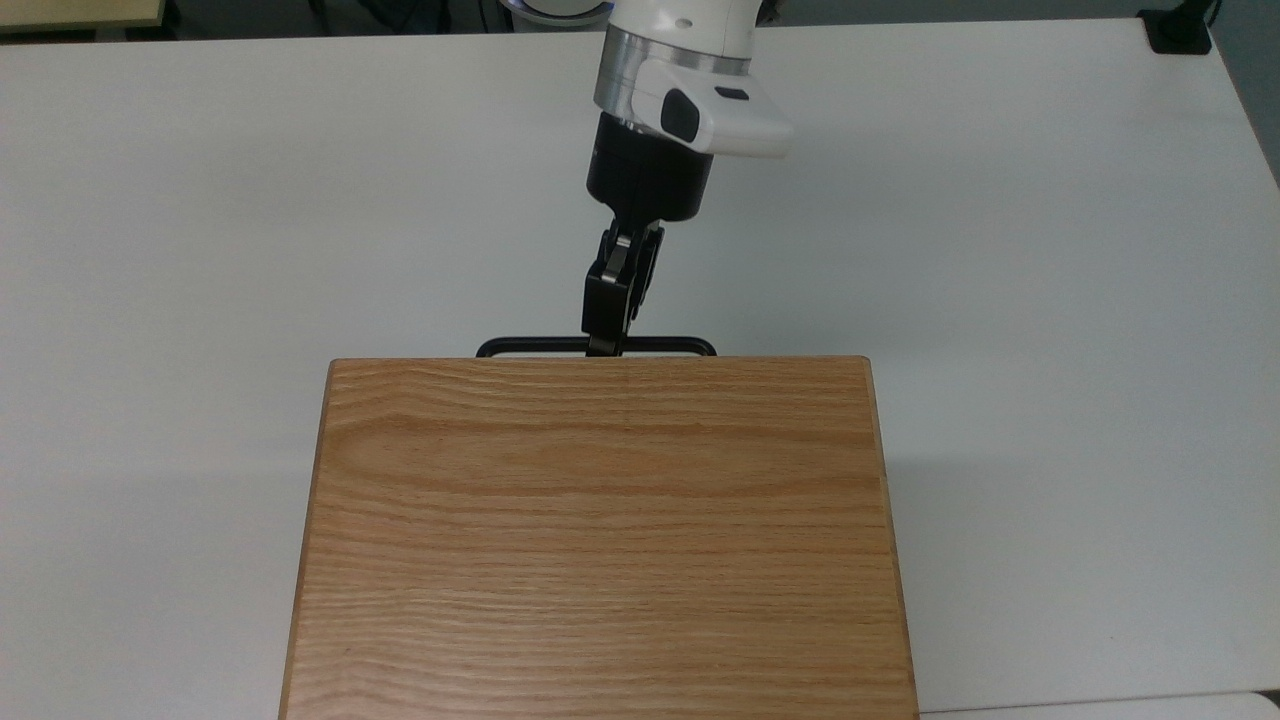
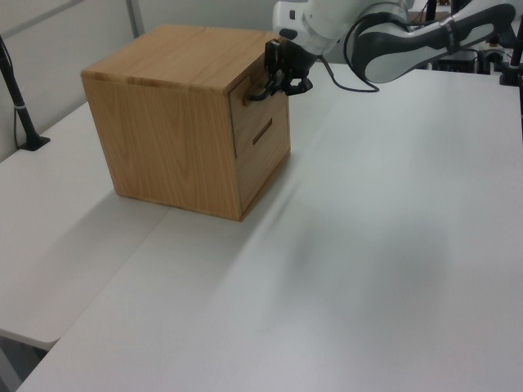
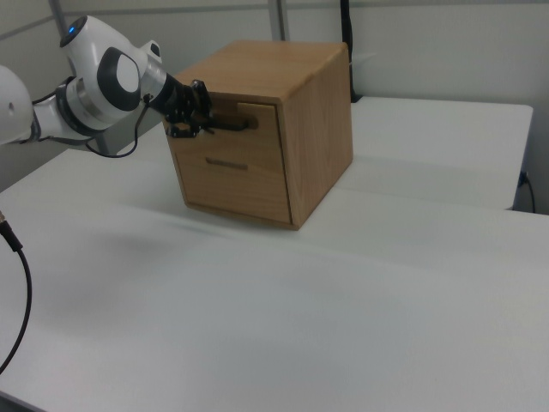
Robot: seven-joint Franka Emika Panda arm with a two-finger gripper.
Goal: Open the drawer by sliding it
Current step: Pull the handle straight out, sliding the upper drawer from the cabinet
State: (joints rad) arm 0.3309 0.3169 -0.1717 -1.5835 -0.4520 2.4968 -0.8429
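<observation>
The drawer (image 3: 249, 142) is the upper one in an oak cabinet (image 1: 600, 540). Its thin black bar handle (image 1: 680, 344) pokes out a little past the cabinet top's far edge in the top view. My gripper (image 1: 603, 343) is shut on the middle of that handle, reaching in from the table side. In the left view the gripper (image 2: 275, 82) holds the handle (image 2: 257, 95) at the upper drawer front (image 2: 260, 113), which stands slightly out from the cabinet face. The right view has the gripper (image 3: 197, 122) on the handle (image 3: 236, 125).
Below the held drawer, a lower drawer (image 3: 236, 184) sits flush. The white table (image 1: 1000, 250) stretches wide in front of the cabinet. A black post (image 2: 16, 90) stands at the left view's left, and a black cable (image 3: 17, 283) hangs at the right view's left.
</observation>
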